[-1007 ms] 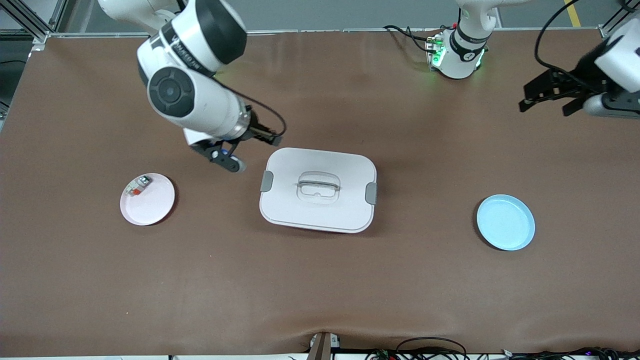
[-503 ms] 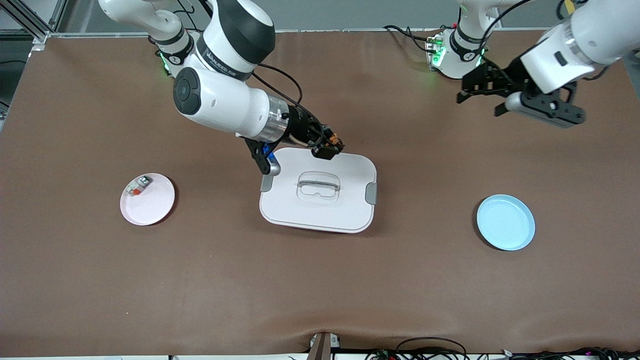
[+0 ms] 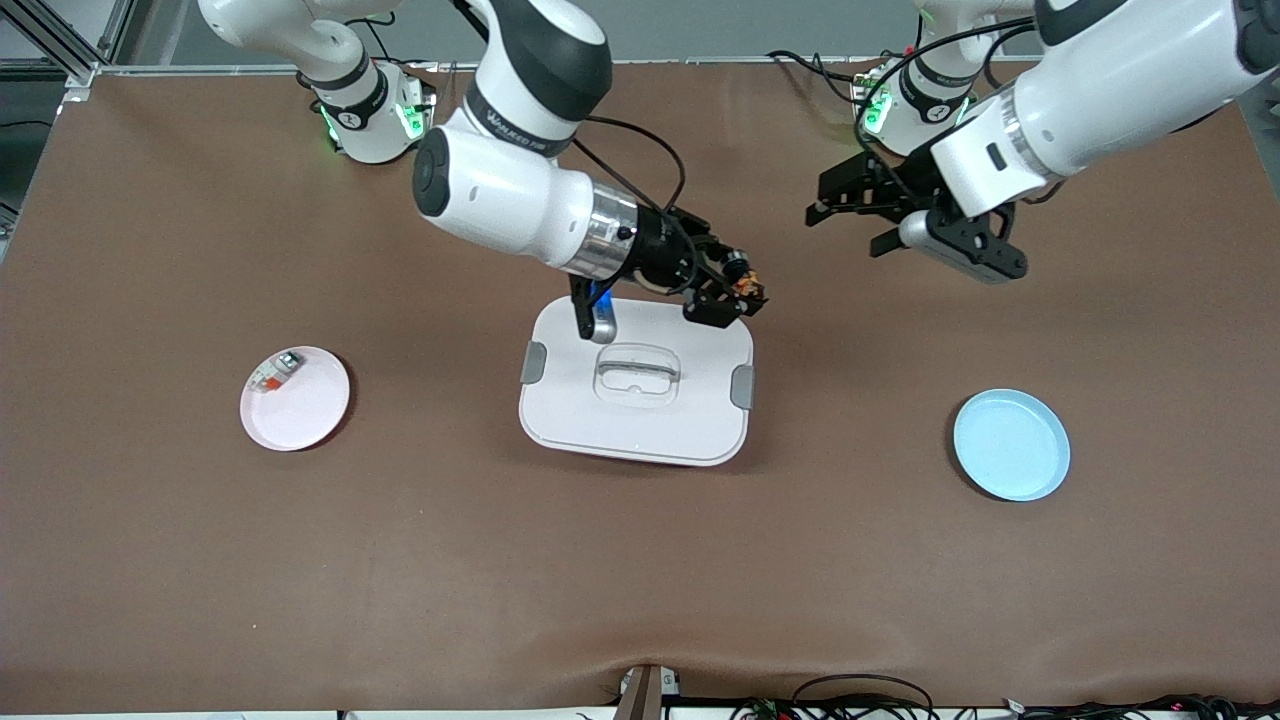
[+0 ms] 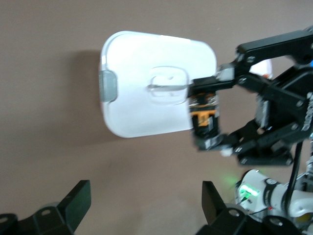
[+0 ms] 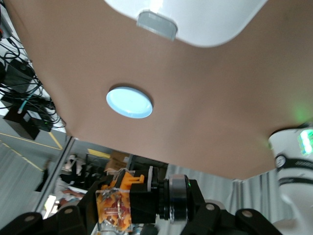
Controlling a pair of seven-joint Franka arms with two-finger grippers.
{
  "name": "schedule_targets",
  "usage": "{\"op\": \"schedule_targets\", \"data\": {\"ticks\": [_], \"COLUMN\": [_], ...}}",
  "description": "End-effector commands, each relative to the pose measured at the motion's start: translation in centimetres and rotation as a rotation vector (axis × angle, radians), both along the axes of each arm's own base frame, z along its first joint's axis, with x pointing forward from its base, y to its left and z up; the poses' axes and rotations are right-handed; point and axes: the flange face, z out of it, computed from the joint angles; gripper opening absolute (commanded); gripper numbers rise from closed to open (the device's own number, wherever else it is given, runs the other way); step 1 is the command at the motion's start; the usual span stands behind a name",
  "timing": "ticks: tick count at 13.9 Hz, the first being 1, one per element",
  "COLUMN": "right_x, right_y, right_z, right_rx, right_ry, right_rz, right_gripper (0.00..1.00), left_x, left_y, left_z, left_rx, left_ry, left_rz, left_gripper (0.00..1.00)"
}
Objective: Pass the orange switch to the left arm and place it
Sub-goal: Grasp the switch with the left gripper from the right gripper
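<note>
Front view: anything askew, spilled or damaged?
Nothing stands out. The box sits flat with its lid on. The right gripper holds the orange switch above the box's corner, the open left gripper is close by. A small white-grey piece lies on the pink plate; the blue plate holds nothing.

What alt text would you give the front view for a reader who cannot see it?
The right gripper holds the orange switch above the edge of the white box, facing the open left gripper over bare table. A pink plate with a small part sits toward the right arm's end, a blue plate toward the left arm's.
</note>
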Motion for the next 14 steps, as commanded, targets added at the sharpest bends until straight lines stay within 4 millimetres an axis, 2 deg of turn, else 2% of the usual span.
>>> {"op": "schedule_targets", "data": {"ticks": [1,4,6,10,14], "right_x": [0.8,0.8,0.8,0.8,0.7], "right_y": [1.2,1.2,1.2,1.2,1.3], "right_z": [0.9,0.7,0.7,0.7,0.7], "right_rx": [0.037,0.034,0.034,0.034,0.032], "right_ry": [0.021,0.022,0.022,0.022,0.019], "right_rz": [-0.029,-0.027,-0.027,-0.027,-0.024], "right_gripper": [0.20,0.20,0.20,0.20,0.20], "left_x": [-1.0,-0.5,-0.3,1.7,2.1], "left_y": [-0.5,-0.9,-0.9,-1.3,-2.2], "left_z": [-0.5,-0.2,-0.2,-1.8,-2.5], "left_rx": [-0.042,-0.132,-0.153,-0.179,-0.214], "left_ry": [-0.019,-0.028,-0.058,-0.098,-0.095], "left_rz": [0.018,0.027,0.003,0.047,0.069], "left_gripper": [0.98,0.97,0.91,0.75,0.72]}}
